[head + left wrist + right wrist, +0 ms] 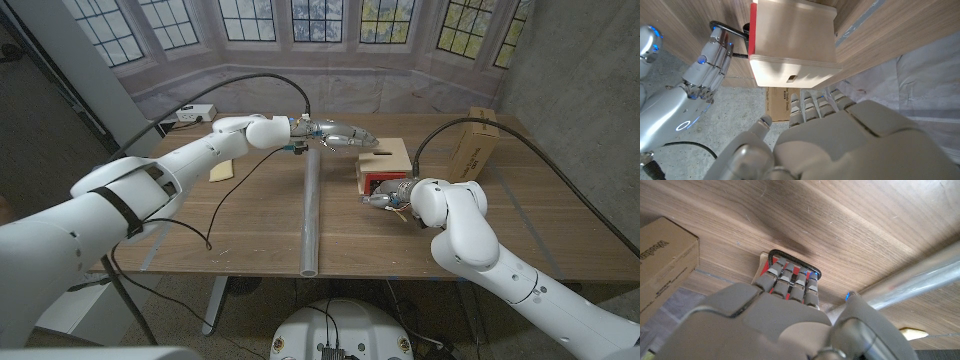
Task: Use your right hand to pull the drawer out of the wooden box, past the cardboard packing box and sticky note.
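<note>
The light wooden box (388, 157) stands right of the table's middle, its red drawer front (378, 184) facing me. My right hand (388, 200) is at that front, its fingers (790, 277) curled through the black wire handle (774, 254). The left wrist view shows the same fingers (711, 62) on the handle (730, 29), with the red front (753, 30) close against the box (790, 35). My left hand (338, 135) reaches to the box's far left corner with straight fingers (812, 100), holding nothing. I cannot tell whether it touches the box.
The cardboard packing box (473, 140) stands right of the wooden box, near the far right edge. A yellow sticky note (222, 170) lies left of a metal tube (311, 215) running down the table's middle. A black cable (200, 235) trails across the left half.
</note>
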